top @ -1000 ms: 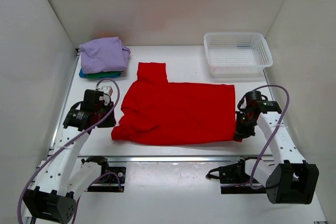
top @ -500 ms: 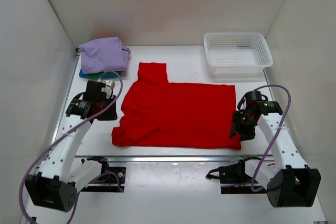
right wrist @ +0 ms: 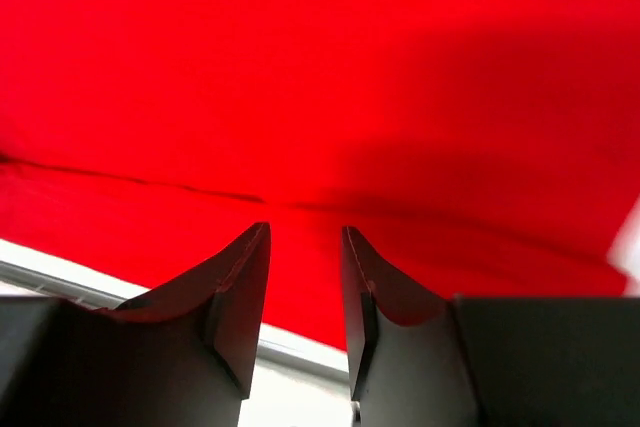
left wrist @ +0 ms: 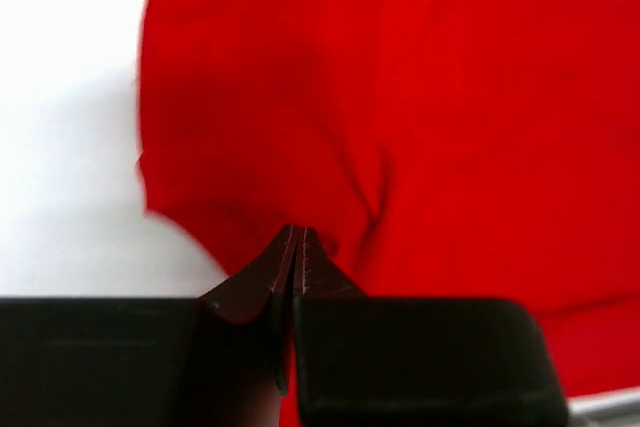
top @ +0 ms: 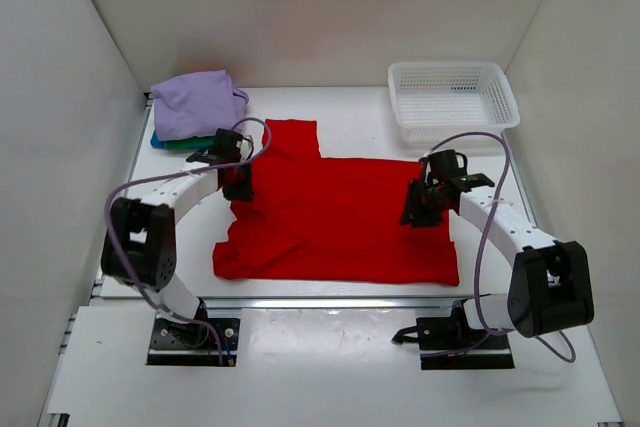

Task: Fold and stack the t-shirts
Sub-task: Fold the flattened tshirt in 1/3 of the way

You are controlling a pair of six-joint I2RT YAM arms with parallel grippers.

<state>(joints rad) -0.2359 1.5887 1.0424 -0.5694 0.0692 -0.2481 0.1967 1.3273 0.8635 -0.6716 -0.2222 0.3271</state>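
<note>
While the plain bright red cotton t-shirt (top: 340,222) lies spread mid-table, I log the overhead view first. Its long axis runs left to right, with one sleeve poking toward the far wall. The left gripper (top: 238,179) sits at the shirt's far-left shoulder edge. The right gripper (top: 418,211) hovers over the cloth near its right end. Each arm has its own end, so I judge a fold across the long axis needs both. The folded lavender purple t-shirt (top: 193,102) tops a teal-blue and green pile (top: 180,143) in the far-left corner. The white plastic mesh basket (top: 455,132) stands far right, apart from the shirt. The right arm hides the shirt's far-right corner.

Left wrist: the left gripper (left wrist: 297,242) has its jaws nearly closed, a slight gap left. The red t-shirt (left wrist: 450,97) starts right at the tips, its curved edge running up and left. I cannot tell whether any cloth is nipped.

Right wrist: the right gripper (right wrist: 305,232) has its jaws parted narrowly, nothing between. The red t-shirt (right wrist: 300,67) fills the view beneath.
</note>
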